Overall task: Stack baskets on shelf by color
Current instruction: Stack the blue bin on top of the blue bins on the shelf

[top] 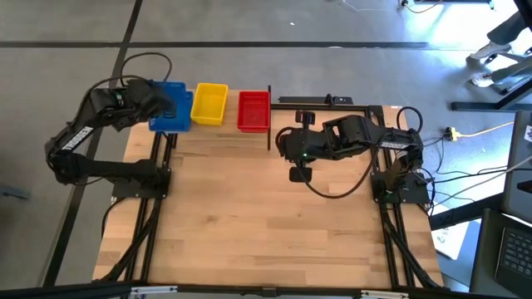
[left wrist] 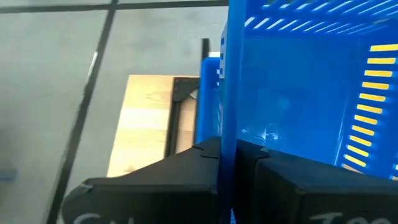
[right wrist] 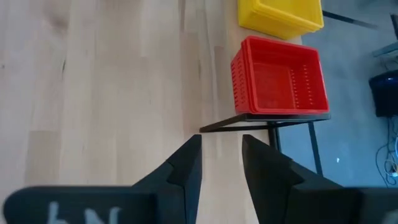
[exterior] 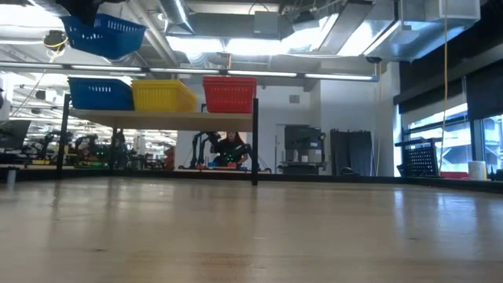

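Note:
My left gripper (top: 158,104) is shut on a blue basket (exterior: 102,35) and holds it in the air above the left end of the shelf (exterior: 161,119). On the shelf plank stand a blue basket (exterior: 98,93), a yellow basket (top: 209,104) and a red basket (top: 253,110), side by side on their bottoms. My right gripper (right wrist: 221,146) is open and hovers over the table just right of the shelf's black post (top: 269,112). It points toward the red basket (right wrist: 280,84) and touches nothing. My left gripper (left wrist: 229,152) pinches one wall of the held blue basket (left wrist: 227,93) at its rim, with one finger inside (left wrist: 292,186) the basket and one outside (left wrist: 180,171). The basket is lifted clear and hangs slightly tilted above the blue basket on the shelf.
The wooden tabletop (top: 266,224) in front of the shelf is bare wood. Thin black posts (exterior: 255,141) stand at the shelf's ends. Black frame rails run along the table's left and right sides. Grey floor lies beyond the far edge.

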Available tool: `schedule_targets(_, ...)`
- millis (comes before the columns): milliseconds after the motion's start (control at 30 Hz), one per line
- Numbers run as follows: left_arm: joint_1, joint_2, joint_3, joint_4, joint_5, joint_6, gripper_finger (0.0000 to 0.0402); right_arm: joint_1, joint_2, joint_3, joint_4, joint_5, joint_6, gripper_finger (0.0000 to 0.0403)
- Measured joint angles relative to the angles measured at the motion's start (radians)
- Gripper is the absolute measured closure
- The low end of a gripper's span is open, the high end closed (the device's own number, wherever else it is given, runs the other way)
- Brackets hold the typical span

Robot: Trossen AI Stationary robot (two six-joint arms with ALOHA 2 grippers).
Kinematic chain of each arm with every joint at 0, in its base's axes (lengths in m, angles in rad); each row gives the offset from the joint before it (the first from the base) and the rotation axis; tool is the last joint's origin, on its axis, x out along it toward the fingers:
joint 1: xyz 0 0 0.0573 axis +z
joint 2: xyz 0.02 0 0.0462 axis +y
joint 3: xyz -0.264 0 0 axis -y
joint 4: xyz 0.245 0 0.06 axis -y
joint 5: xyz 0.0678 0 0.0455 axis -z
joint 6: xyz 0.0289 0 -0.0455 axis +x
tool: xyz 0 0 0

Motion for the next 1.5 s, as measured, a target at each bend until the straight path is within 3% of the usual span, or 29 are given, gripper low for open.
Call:
schedule_targets(533,0.153,0.079,-0.088,0.065,-0.022,0.12,0.0401,0.001,0.0,0.0,0.0,0.003,-0.002,0.0292)
schedule_targets(800,0.188,0.089,-0.117,0.191,-0.022,0.22,0.0401,0.001,0.0,0.0,0.0,0.003,-0.001,0.0292)
schedule_targets(1500,0.277,0.14,-0.117,0.214,0.027,0.436,0.0387,0.0,0.0,0.0,0.0,0.002,0.001,0.0292)
